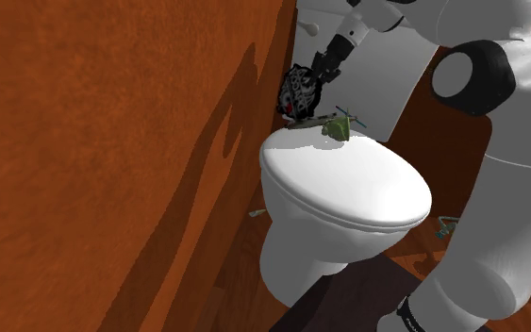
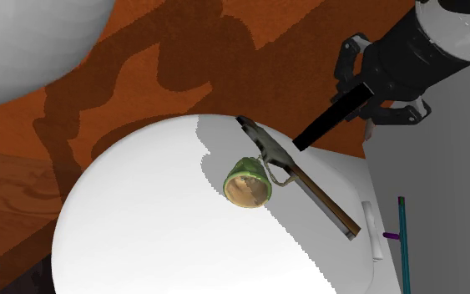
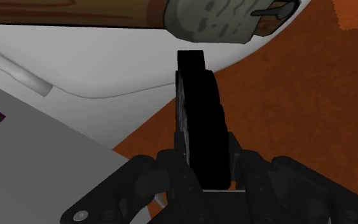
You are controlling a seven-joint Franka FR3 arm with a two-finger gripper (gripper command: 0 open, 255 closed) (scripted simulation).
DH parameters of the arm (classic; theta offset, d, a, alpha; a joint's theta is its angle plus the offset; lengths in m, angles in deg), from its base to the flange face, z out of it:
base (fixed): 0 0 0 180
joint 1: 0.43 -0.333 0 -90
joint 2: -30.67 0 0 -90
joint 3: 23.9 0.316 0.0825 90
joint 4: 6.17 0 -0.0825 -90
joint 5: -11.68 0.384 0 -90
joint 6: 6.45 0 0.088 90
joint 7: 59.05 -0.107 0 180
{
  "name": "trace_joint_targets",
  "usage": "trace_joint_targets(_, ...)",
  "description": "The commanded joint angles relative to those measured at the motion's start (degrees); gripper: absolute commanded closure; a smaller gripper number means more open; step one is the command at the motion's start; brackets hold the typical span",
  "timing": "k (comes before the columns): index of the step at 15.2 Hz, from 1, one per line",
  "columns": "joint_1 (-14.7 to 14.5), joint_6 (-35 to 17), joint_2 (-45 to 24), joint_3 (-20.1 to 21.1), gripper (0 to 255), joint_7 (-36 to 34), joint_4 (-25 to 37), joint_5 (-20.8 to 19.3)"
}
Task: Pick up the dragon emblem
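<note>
The dragon emblem (image 1: pixel 299 94) is a flat dark plaque speckled white with a red spot. It hangs just above the rear of the white toilet lid (image 1: pixel 348 193), close to the orange wall. My gripper (image 1: pixel 322 72) comes down on it from the tank side and is shut on it. From above, the emblem (image 2: pixel 312 134) shows edge-on as a thin black bar sticking out of the gripper (image 2: pixel 354 98). In the wrist view the emblem (image 3: pixel 199 102) stands edge-on, clasped low between the fingers of the gripper (image 3: pixel 203 159).
A green cup (image 2: pixel 248 182) lies on its side on the lid (image 2: pixel 141 234), next to a long tool (image 2: pixel 308 184) with a wooden handle and grey head. A teal stick (image 2: pixel 402 242) rests by the tank (image 1: pixel 395 90). The orange wall (image 1: pixel 112 141) flanks the toilet.
</note>
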Motion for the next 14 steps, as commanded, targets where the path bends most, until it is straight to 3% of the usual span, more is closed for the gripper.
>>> trace_joint_targets(1, -0.2, -0.3, -1.2, 0.2, 255, 0.1, -1.0, -0.1)
trace_joint_targets(2, 2.2, 3.0, -4.8, -0.3, 255, 0.8, 5.0, 1.7)
trace_joint_targets(9, 3.7, 10.1, -8.6, -1.8, 255, -1.4, 15.8, 4.4)
trace_joint_targets(14, 6.1, 16.8, -13.5, -3.5, 255, -3.8, 27.4, 8.5)
